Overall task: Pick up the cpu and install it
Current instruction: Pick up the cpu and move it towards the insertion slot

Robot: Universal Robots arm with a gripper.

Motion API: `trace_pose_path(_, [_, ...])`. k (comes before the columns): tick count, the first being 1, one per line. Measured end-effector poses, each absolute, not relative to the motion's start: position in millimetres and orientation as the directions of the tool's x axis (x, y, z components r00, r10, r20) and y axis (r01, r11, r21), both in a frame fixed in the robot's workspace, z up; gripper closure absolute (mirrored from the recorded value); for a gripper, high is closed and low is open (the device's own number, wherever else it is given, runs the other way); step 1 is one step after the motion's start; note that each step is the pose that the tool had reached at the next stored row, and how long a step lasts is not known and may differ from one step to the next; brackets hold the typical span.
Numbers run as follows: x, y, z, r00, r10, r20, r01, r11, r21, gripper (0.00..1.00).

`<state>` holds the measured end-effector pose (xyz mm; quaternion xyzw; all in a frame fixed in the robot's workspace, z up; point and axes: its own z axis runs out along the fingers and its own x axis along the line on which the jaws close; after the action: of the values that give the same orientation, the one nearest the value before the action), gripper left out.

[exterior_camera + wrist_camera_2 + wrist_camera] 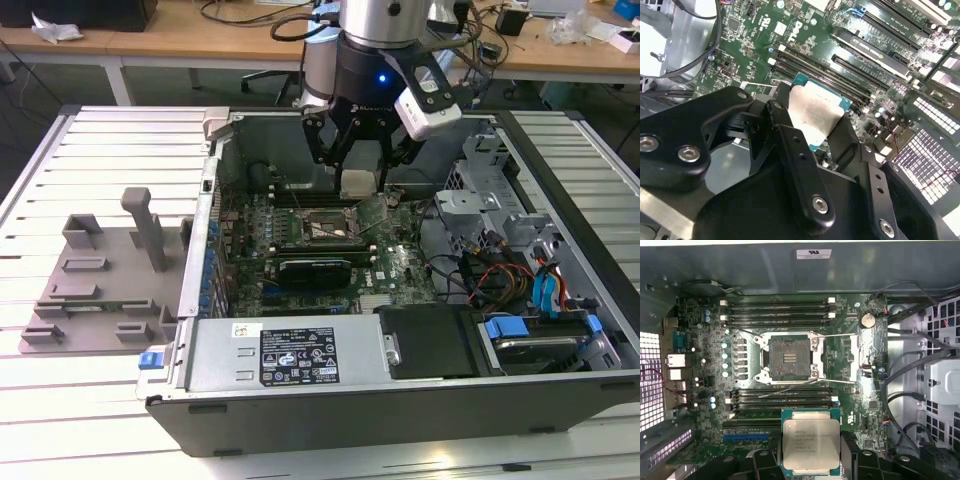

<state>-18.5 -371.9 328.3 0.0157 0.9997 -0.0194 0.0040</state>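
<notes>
My gripper (357, 172) is clenched on the cpu (357, 184), and I hold it inside the open computer case (400, 400) that lies on its side on the slatted counter (90, 410). In the second wrist view my two black fingers (785, 131) press on opposite edges of the cpu (816, 111). Its silvery top plate faces up and a thin teal edge shows beneath.

In the first wrist view the cpu (811, 442) sits level in my gripper (811, 462), clear of the green motherboard (862, 410) below it. There it hangs over a bank of memory slots (782, 401) just beside the socket (790, 358), not over the socket itself. The socket lies open, with its dark square contact field showing inside a metal frame.

In the exterior view the socket (325, 228) is a little toward the exterior view's left of the chip I carry, and nearer the camera.

Outside the case, at the exterior view's left, a grey tray (100, 290) rests on the counter, well apart from my gripper.
</notes>
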Motion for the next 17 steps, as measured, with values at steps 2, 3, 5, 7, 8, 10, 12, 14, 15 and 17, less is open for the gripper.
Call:
trace_pose_path(2, [-18,-372,315,-0.999,0.031,-0.007,0.031,0.999,-0.039,0.45])
trace_pose_path(3, [-18,-372,314,-0.999,0.031,-0.007,0.032,0.999,-0.039,0.45])
trace_pose_path(5, [-18,-372,312,-0.999,0.031,-0.007,0.031,0.999,-0.039,0.45])
trace_pose_path(7, [-18,-372,310,-0.999,0.031,-0.007,0.031,0.999,-0.039,0.45])
trace_pose_path(8, [-18,-372,309,-0.999,0.031,-0.007,0.031,0.999,-0.039,0.45])
trace_pose_path(10, [-18,-372,306,-0.999,0.031,-0.007,0.031,0.999,-0.039,0.45])
trace_pose_path(12, [-18,-370,304,-0.999,0.031,-0.007,0.032,0.999,-0.039,0.45])
trace_pose_path(14, [-19,-368,303,-0.999,0.031,-0.007,0.031,0.999,-0.039,0.45])
trace_pose_path(15, [-20,-365,302,-0.999,0.031,-0.007,0.031,0.999,-0.039,0.45])
trace_pose_path(17, [-20,-363,301,-0.999,0.031,-0.007,0.032,0.999,-0.039,0.45])
